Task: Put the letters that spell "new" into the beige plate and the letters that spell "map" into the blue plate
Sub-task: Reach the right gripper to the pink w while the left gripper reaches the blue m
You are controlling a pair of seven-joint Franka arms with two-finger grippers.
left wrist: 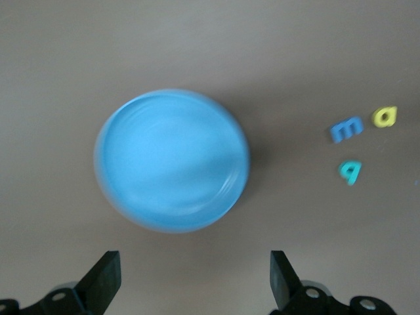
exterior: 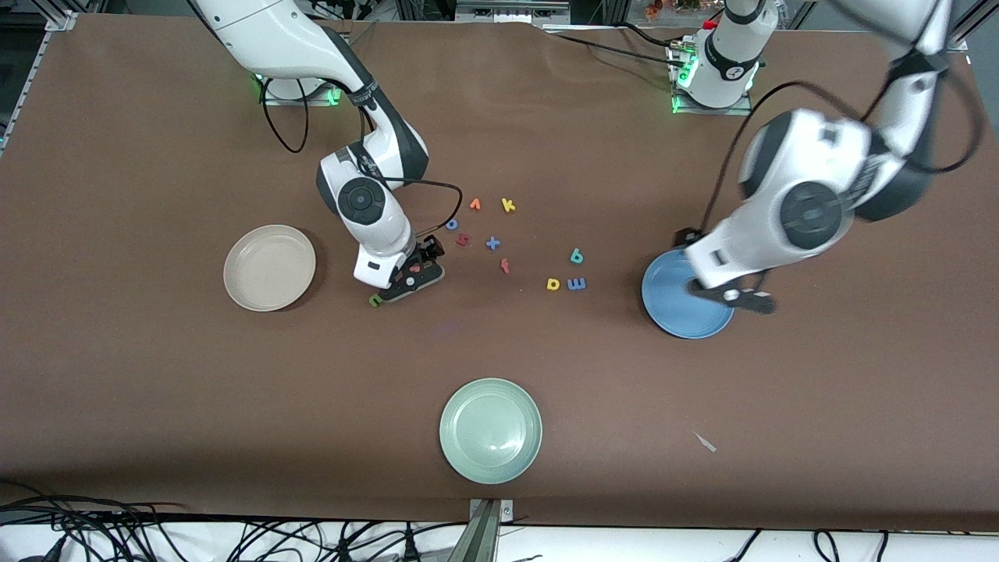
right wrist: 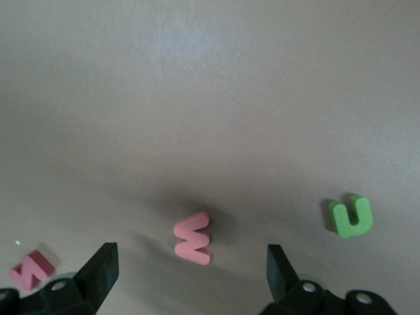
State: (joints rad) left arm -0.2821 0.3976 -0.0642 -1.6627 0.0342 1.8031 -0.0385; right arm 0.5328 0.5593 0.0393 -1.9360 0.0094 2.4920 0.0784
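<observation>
Table: brown table [exterior: 156, 390], three plates.
Blue plate [exterior: 673, 306]: under left gripper [left wrist: 194, 279], jaws wide, empty.
Beige plate [exterior: 269, 267]: right arm's end.
Right gripper [right wrist: 190, 279]: spread over pink w [right wrist: 193, 237], beside green n [exterior: 375, 300].
m [left wrist: 346, 128], a [left wrist: 384, 117], p [left wrist: 350, 172]: near blue plate.

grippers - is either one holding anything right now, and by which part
Nothing is held. The left gripper hangs open over the blue plate; the right gripper is open over the pink w, not touching it.
</observation>
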